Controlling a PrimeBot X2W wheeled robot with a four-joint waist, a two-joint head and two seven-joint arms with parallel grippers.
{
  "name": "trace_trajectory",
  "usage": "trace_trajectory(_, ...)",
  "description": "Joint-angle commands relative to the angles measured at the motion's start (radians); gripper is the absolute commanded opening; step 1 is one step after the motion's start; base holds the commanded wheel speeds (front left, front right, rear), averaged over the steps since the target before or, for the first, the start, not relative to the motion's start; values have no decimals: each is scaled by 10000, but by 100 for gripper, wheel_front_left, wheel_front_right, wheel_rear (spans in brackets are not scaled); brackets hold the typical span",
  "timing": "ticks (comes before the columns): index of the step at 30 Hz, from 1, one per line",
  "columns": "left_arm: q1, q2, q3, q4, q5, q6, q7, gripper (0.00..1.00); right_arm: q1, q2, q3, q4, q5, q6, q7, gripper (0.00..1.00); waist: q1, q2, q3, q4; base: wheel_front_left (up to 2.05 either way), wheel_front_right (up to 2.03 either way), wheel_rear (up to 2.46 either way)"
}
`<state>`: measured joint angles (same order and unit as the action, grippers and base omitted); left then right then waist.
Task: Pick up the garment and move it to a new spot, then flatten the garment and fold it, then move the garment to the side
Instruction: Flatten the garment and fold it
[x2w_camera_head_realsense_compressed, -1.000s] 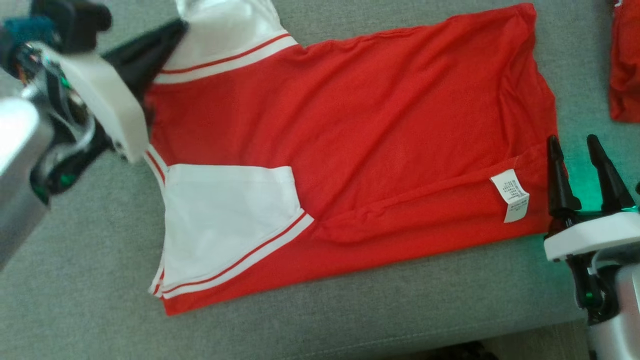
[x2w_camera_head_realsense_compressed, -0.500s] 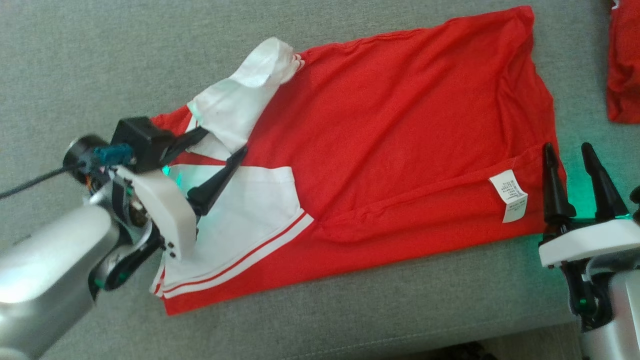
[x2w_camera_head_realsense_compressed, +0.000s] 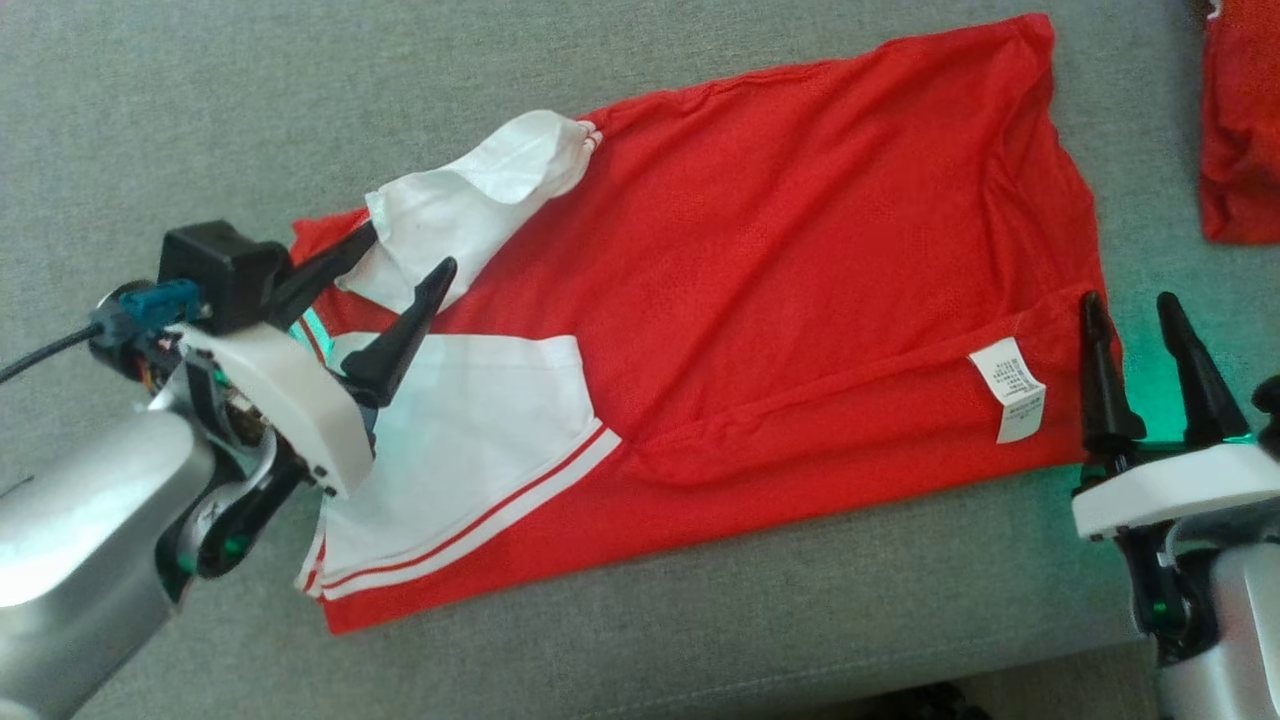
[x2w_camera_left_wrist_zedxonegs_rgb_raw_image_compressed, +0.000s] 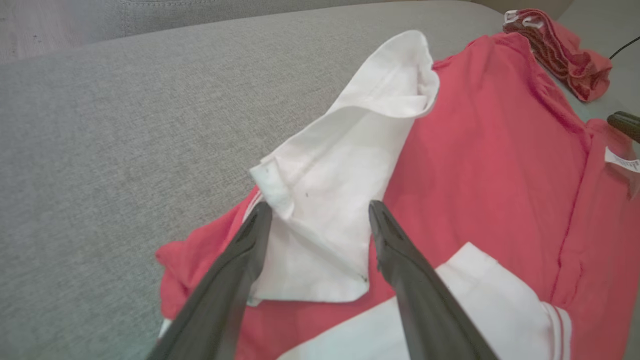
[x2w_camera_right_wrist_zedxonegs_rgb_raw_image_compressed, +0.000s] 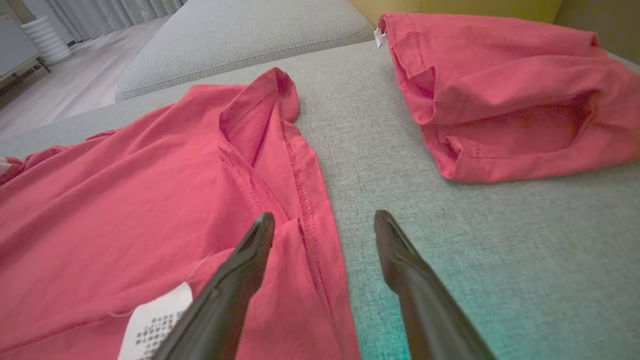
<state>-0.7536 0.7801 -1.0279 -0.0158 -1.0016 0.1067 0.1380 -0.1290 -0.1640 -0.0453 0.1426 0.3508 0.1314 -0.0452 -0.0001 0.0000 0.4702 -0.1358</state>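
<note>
A second crumpled red cloth (x2w_camera_head_realsense_compressed: 1235, 130) is running off the right edge. The red jersey T-shirt with white sleeves (x2w_camera_head_realsense_compressed: 800, 300) is lying spread on the grey woven sofa cushion (x2w_camera_head_realsense_compressed: 200, 100). The left hand (x2w_camera_head_realsense_compressed: 405, 250) is standing open astride one folded-in sleeve (x2w_camera_head_realsense_compressed: 470, 195); the right hand (x2w_camera_head_realsense_compressed: 1130, 300) is gaping at the hem.

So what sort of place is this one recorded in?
Likely a home living room: the red shirt lies on a grey fabric sofa seat, with pale curtains and wood-look floor beyond.
</note>
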Motion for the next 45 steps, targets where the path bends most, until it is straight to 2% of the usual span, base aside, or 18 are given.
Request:
trace_trajectory(1,-405,391,626,-147,71,83,-107,100,155,-73,179,-249,-21,-7,-109,100,1,0,22,-20,0,0,0)
trace_trajectory(9,-719,279,695,224,261,178,-159,100,138,-76,244,-198,0,-7,-139,100,1,0,57,-116,0,0,0)
trace_trajectory(10,-731,278,694,259,260,179,-150,93,150,-72,244,-188,0,-7,-145,100,1,0,50,-121,0,0,0)
trace_trajectory(11,-754,281,703,293,278,188,-160,74,164,-69,246,-177,-1,-7,-151,100,1,0,42,-124,0,0,0)
trace_trajectory(12,-775,277,716,323,290,203,-178,15,178,-63,247,-166,-3,-7,-159,100,1,0,33,-122,0,0,0)
trace_trajectory(13,-805,283,733,356,336,237,-214,0,190,-55,250,-154,-5,-7,-167,100,1,0,23,-116,0,0,0)
trace_trajectory(17,-931,267,798,387,470,241,-406,0,156,-34,290,-96,-15,-7,-182,100,1,0,-38,-73,0,0,0)
trace_trajectory(21,-1169,328,894,291,765,156,-757,0,-347,-280,531,-57,33,-7,-144,100,1,0,-130,-46,0,0,0)
trace_trajectory(30,-1893,576,981,48,1433,72,-856,0,-2645,-997,1212,821,647,-7,565,100,1,0,26,16,0,0,0)
trace_trajectory(38,-2982,416,957,221,1999,-211,-558,0,-5216,-1904,1911,2979,1050,-7,1623,100,1,0,572,331,0,0,0)
trace_trajectory(45,-3547,169,902,572,2193,-502,-498,0,-6542,-2394,2785,4448,1179,-7,1799,100,1,0,914,552,0,0,0)
